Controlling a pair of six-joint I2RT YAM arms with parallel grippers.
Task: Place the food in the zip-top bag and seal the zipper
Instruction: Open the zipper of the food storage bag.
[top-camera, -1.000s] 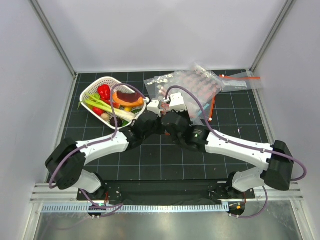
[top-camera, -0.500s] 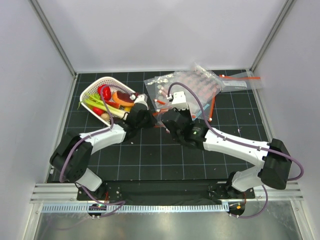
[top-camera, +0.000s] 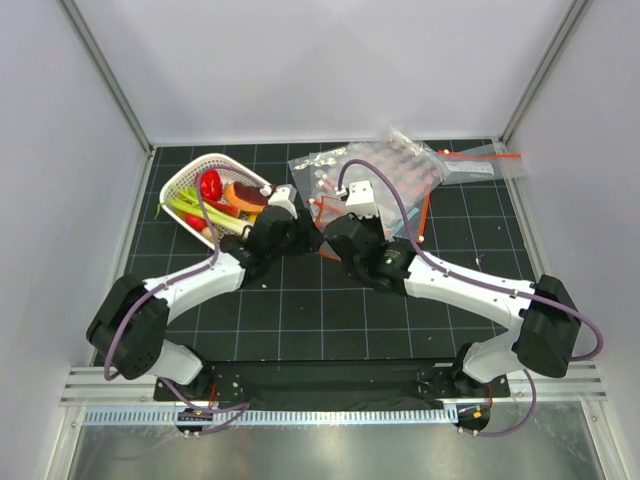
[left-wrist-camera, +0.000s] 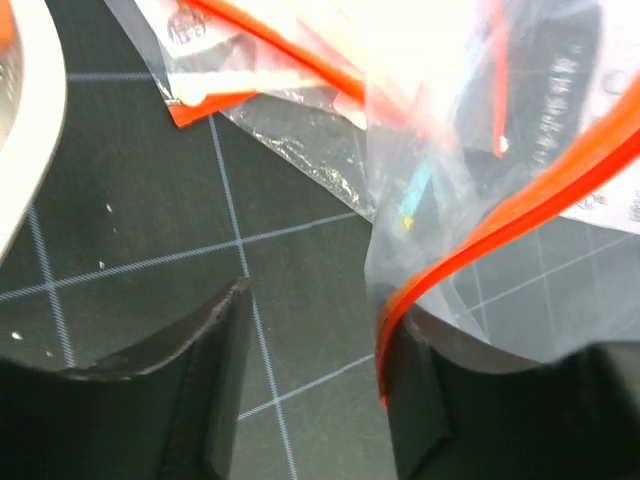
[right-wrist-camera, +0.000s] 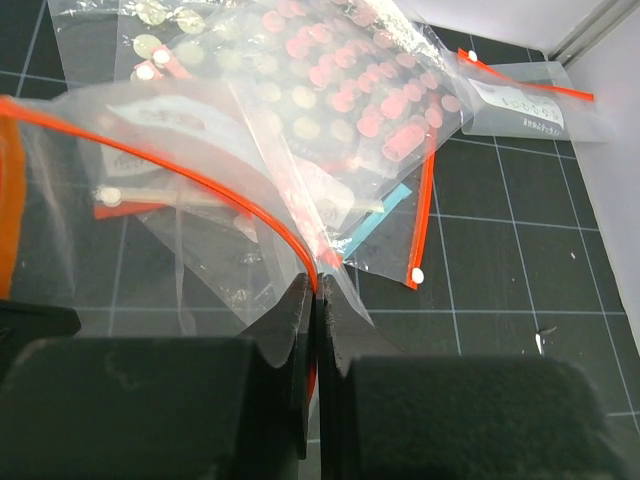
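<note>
The clear zip-top bag (right-wrist-camera: 170, 230) hangs in front of my right gripper (right-wrist-camera: 318, 290), which is shut on its orange-red zipper (right-wrist-camera: 230, 195). My left gripper (left-wrist-camera: 315, 330) stands open well above the mat. The same orange strip (left-wrist-camera: 520, 200) lies over its right finger (left-wrist-camera: 420, 400), with nothing between the jaws. The food sits in the white basket (top-camera: 182, 178) at the left: a red fruit (top-camera: 208, 183), a red wedge (top-camera: 248, 196) and a green stalk (top-camera: 192, 207). From above, both grippers meet between the basket and the pile of bags.
Several other clear bags (top-camera: 395, 165) with orange strips lie heaped at the back right, one of them (right-wrist-camera: 520, 100) near the corner post. The basket rim (left-wrist-camera: 30, 120) is close on the left of my left gripper. A black gridded mat (top-camera: 300, 310) covers the table.
My left gripper has opened and let go of the bag's strip, shifting left toward the basket. The right gripper has kept its hold and moved slightly back.
</note>
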